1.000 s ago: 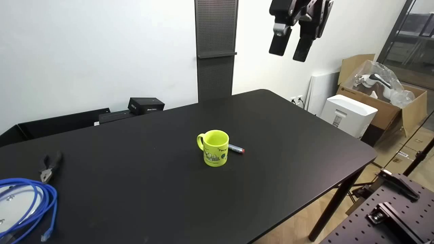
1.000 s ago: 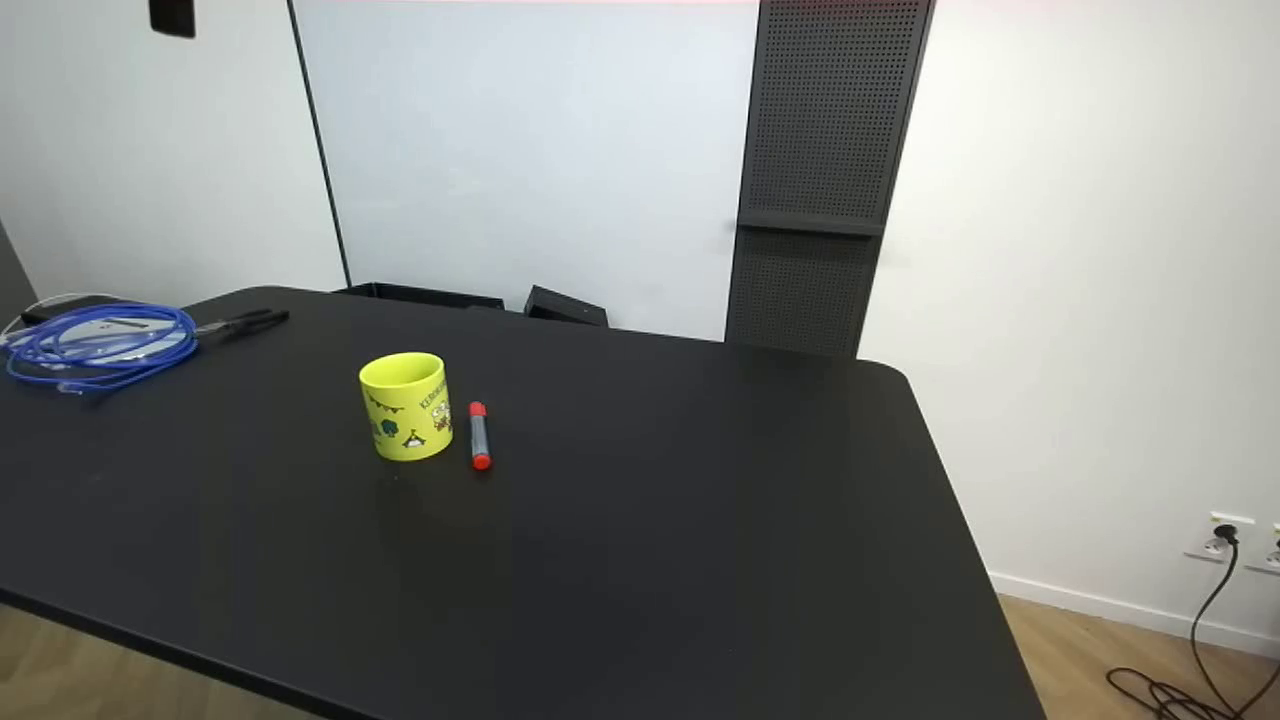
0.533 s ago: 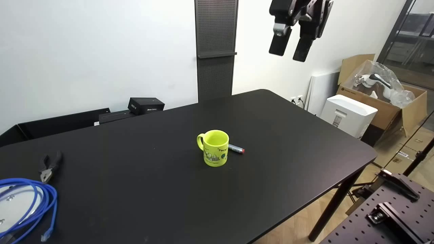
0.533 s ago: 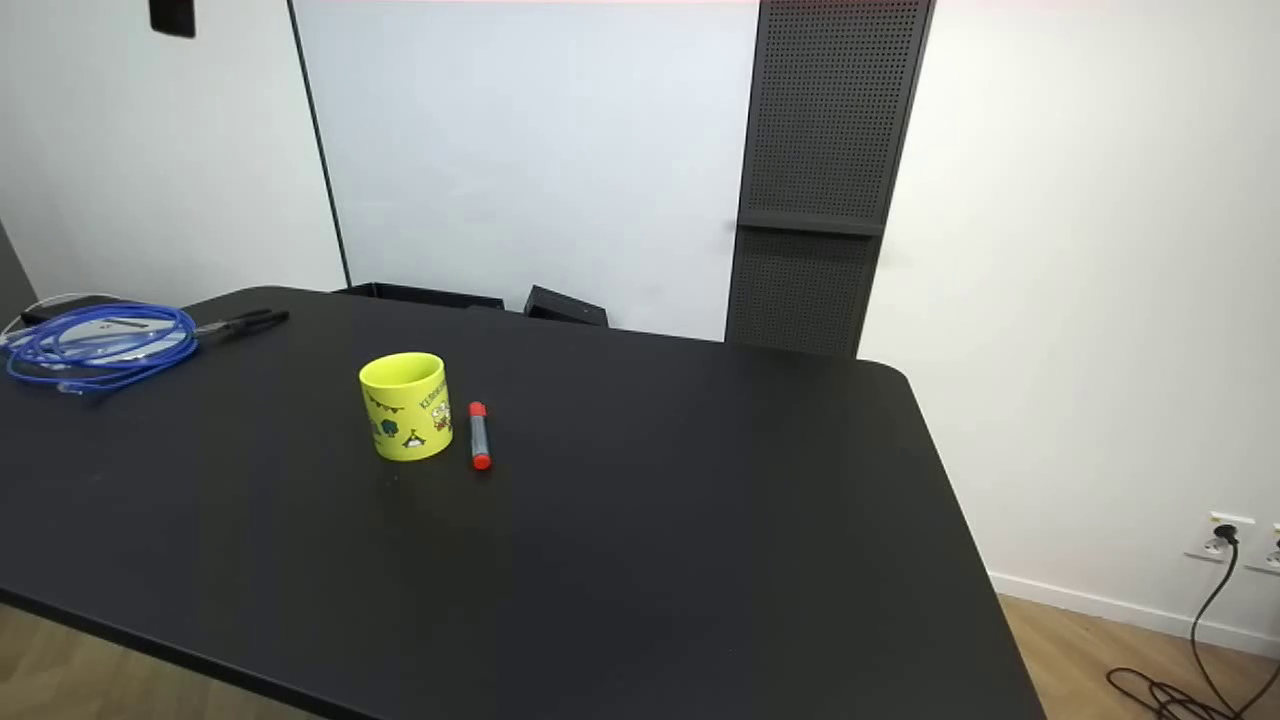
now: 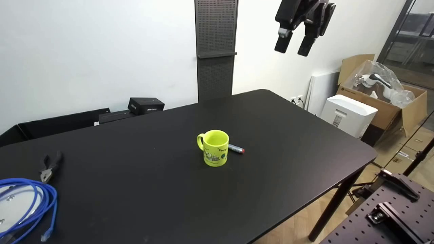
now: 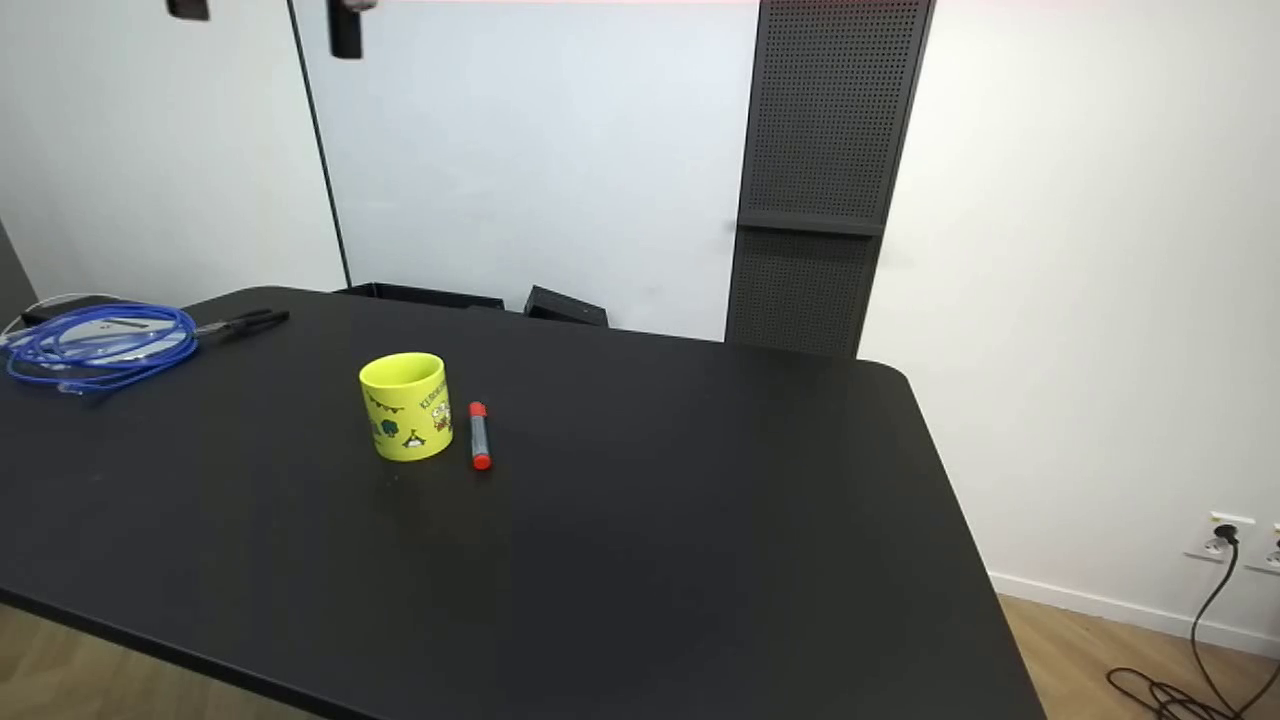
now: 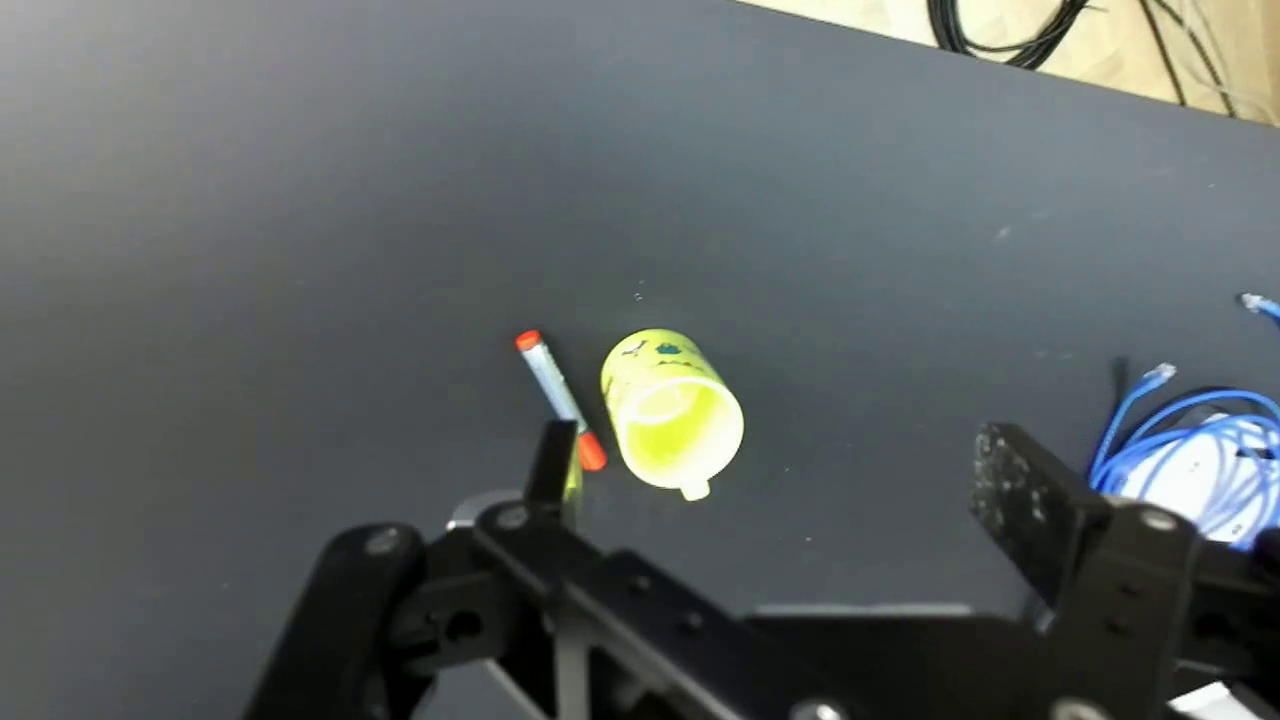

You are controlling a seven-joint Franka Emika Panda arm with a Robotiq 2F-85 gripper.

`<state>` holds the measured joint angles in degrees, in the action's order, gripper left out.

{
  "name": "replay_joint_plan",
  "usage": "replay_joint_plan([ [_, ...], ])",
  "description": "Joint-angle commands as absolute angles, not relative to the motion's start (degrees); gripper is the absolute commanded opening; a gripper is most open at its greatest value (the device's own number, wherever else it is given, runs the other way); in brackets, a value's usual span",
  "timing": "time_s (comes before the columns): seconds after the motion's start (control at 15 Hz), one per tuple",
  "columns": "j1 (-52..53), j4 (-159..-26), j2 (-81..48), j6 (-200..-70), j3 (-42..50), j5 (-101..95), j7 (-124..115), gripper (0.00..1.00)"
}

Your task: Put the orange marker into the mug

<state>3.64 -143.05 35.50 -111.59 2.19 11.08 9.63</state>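
Your gripper (image 5: 292,51) has its 2 fingers well apart above the table (image 5: 271,179), its top cropped in both exterior views. In the wrist view, 1 finger (image 7: 549,470) perhaps hides a sliver of the orange marker (image 7: 556,385), lying below, just beside the mug (image 7: 690,430). An exterior view now shows 2 fingertips (image 6: 345,34), up from 1.

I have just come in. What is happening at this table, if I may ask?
A robot's black jaws hang open, holding nothing, above the flat black table. A slim grey marker with orange-red ends lies on it, beside a small, upright, yellow-green mug. The marker is meant to go into the mug, but this is not yet done.
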Motion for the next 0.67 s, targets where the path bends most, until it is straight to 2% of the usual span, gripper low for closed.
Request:
replay_joint_plan([
  [0.0, 1.8, -139.4, 28.3, -115.1, 3.8, 7.3, 12.6, 1.00],
  [0.4, 3.0, -134.1, 16.3, -115.2, 4.7, 0.3, 27.5, 1.00],
  [0.6, 2.3, -136.3, 17.3, -117.4, 4.1, -0.2, 26.0, 1.00],
])
